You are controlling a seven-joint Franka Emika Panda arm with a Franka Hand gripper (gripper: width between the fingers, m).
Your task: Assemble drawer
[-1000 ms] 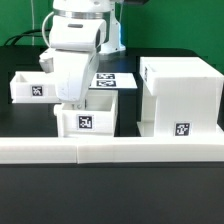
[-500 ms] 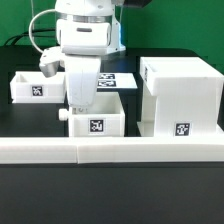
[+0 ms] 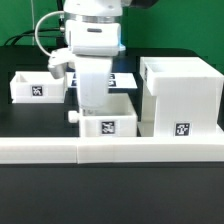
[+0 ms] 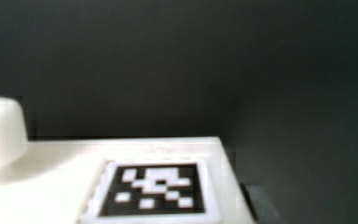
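Tray (image 3: pixel 125 122) beside casing (image 3: pixel 180 95) looks empty, end effector (image 3: pixel 92 102) at its rear wall, grip hidden.

The arm (image 3: pixel 92 8) is wearing a smooth, glossy white shell, and a silver-grey band is running round its wrist joint just above the hand (image 3: pixel 91 102). The hand is showing as a plain white boxy block, broad in its upper body and stepping down to a narrower white lower part. A thin white cable (image 3: pixel 39 40) is looping out beside the hand's upper body and curving back in.
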